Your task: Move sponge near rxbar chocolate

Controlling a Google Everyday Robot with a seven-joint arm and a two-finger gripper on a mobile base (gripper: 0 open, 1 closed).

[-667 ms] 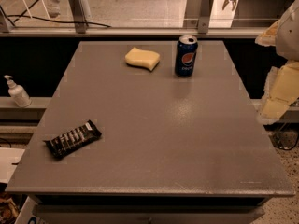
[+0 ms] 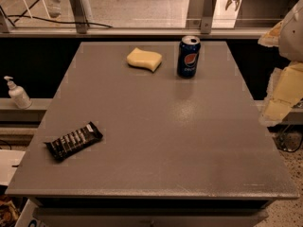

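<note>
Camera view, only one: grey desk (image 2: 156,141) seen from the front, w/ three things on top. Sponge (image 2: 144,59), pale yellow w/ wavy edges, lies flat at the far end, a bit left of centre. Blue Pepsi can (image 2: 189,56) stands upright just to its right, near but not touching. Rxbar chocolate (image 2: 74,141), black wrapper w/ white print, lies flat near the front-left corner, angled, well apart from sponge and can. Pincer (image 2: 277,110), cream-coloured, hangs off the desk's right side, approx level w/ mid-desk, holding nothing and touching nothing on the desk. Can't tell whether it's apart or together. Left of the desk, a white pump bottle (image 2: 18,93) stands on a low ledge.
</note>
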